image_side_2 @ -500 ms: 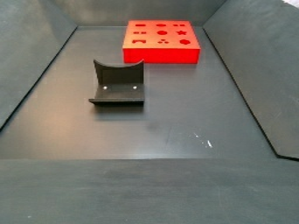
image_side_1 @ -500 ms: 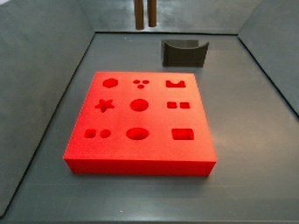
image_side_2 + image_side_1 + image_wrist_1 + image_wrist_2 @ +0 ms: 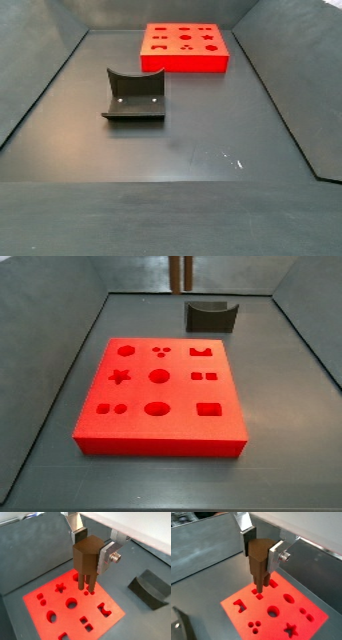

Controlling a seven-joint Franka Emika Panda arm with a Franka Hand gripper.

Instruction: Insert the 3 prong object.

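Holding the 3 prong object point(image 3: 85, 562), the gripper point(image 3: 90, 548) has shifted sideways above the red block point(image 3: 160, 396).

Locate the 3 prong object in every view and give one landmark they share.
Wrist views: the 3 prong object sits mid-frame between the gripper fingers, above the red block.
Side views: only its prong tips show at one's top edge; absent from another.
Shared landmark: the red block.

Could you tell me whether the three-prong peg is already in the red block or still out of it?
Out. The gripper holds the peg upright above the red block, prongs clear of its holes.
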